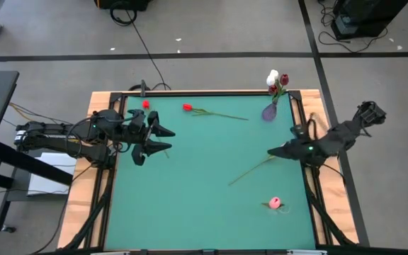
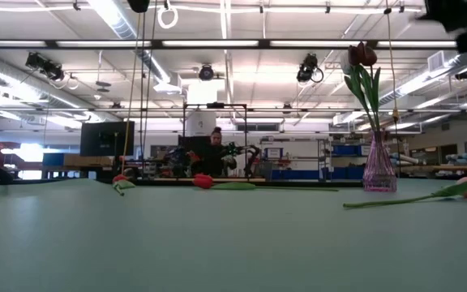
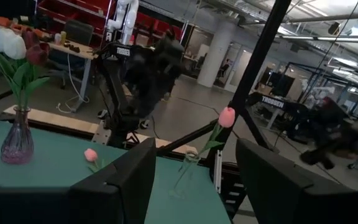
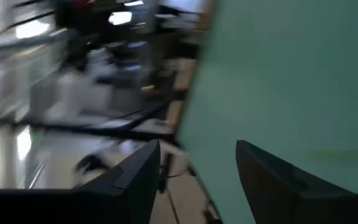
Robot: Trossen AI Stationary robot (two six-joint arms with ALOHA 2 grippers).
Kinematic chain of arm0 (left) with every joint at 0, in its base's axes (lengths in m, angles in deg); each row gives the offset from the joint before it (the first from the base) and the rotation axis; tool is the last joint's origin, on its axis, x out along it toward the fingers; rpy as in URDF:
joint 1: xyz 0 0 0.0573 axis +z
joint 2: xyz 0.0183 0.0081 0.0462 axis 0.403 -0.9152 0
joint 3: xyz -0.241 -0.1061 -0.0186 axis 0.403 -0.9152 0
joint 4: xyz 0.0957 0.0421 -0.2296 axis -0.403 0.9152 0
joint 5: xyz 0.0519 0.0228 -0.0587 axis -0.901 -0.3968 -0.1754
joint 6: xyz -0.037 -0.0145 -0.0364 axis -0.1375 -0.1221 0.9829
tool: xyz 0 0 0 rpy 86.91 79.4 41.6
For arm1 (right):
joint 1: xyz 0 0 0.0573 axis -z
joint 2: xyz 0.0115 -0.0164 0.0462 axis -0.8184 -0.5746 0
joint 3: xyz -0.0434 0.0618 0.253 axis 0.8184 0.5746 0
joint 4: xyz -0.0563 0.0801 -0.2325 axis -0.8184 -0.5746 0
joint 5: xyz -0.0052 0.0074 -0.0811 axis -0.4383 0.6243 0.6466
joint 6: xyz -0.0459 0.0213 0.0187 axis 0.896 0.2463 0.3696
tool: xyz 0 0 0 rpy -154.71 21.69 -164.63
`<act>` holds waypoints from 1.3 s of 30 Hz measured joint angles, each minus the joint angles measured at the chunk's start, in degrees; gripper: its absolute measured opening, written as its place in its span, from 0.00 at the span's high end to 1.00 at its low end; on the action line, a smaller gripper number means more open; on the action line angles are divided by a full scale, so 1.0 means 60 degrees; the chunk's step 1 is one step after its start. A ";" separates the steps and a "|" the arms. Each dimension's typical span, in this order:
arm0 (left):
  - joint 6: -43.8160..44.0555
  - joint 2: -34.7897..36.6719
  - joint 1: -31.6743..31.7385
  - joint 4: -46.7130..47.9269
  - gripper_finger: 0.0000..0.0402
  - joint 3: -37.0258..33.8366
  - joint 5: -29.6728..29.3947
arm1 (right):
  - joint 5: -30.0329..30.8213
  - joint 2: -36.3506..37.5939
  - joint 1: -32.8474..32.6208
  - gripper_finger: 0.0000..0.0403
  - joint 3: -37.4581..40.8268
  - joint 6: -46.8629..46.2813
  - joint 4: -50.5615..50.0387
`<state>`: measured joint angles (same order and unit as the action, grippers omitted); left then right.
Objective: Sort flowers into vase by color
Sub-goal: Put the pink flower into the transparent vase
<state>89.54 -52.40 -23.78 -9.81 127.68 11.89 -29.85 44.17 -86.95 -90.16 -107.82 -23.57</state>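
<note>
High view is showing the flowers scattered over the green table (image 1: 190,205): a red tulip (image 1: 188,108) lying near the far edge with its stem running toward the vase (image 1: 269,112), a second red bud (image 1: 146,104) near the far left corner, a pink tulip (image 1: 275,203) standing in a clear vase near the right edge toward the near side, and one long-stemmed flower (image 1: 250,171) lying beneath the right gripper (image 1: 275,151), its stem pointing toward the table's middle. The other vase is standing at the far right corner, already holding white and dark red heads, so sorting is seemingly partly done. That long stem is lying loose on the table, and the right gripper is partly open and empty above it. The right arm is reaching in high over the right edge. The left gripper (image 1: 163,139) is hovering by the left edge, jaws spread wide and empty.
</note>
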 joint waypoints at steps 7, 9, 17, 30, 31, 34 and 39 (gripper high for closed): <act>0.0046 0.0000 0.0000 0.0004 0.43 0.0000 0.0000 | -0.1842 -0.1007 0.0630 0.51 0.0011 -0.4845 -0.4189; 0.0051 0.0000 -0.0001 0.0005 0.43 0.0000 0.0000 | -0.2420 -0.1240 0.0881 0.52 0.0011 -0.5686 -0.4880; 0.0060 0.0000 -0.0004 0.0011 0.43 0.0000 0.0000 | -0.3567 -0.2170 0.2174 0.52 0.0011 -0.6707 -0.5212; 0.0001 0.0000 -0.0001 0.0015 0.43 0.0000 -0.0002 | -0.4465 -0.5770 0.4289 0.52 0.0011 -0.7542 -0.3730; 0.0002 0.0000 0.0000 0.0015 0.43 0.0000 -0.0001 | -0.4465 -0.6077 0.4364 0.52 0.0011 -0.7538 -0.3475; 0.0002 0.0000 -0.0003 0.0015 0.43 0.0000 0.0000 | -0.4603 -0.6951 0.4524 0.53 0.0011 -0.7547 -0.2999; 0.0009 0.0000 0.0000 0.0018 0.43 0.0000 -0.0003 | -0.5492 -0.8046 0.4742 0.59 0.0011 -0.7561 -0.2952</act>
<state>89.59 -52.40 -23.78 -9.71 127.68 11.87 -62.80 -4.10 -58.49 -90.09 -153.19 -41.29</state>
